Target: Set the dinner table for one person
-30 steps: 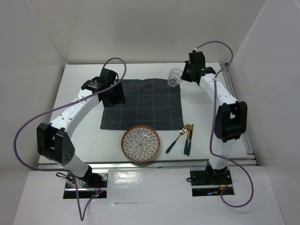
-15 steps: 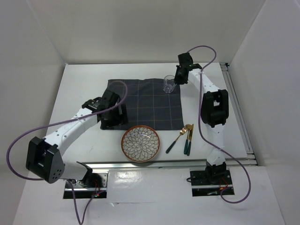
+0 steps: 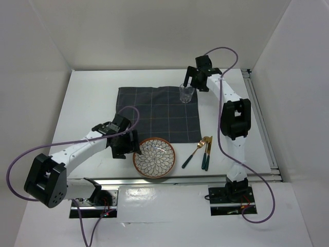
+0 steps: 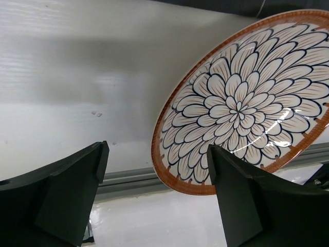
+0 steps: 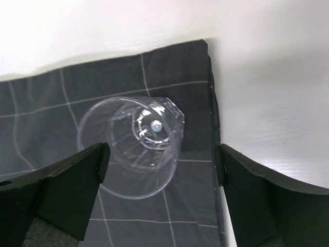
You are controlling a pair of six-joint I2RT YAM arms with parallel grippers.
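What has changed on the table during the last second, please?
The right gripper lowered the glass onto the far right corner of the mat and let go; its jaws are open. The left gripper, open, came back from the mat's left edge to the plate. Plate and cutlery did not move.

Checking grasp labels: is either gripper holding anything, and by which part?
Nothing is held. The right gripper is open over the glass standing on the mat; the left gripper is open beside the plate.
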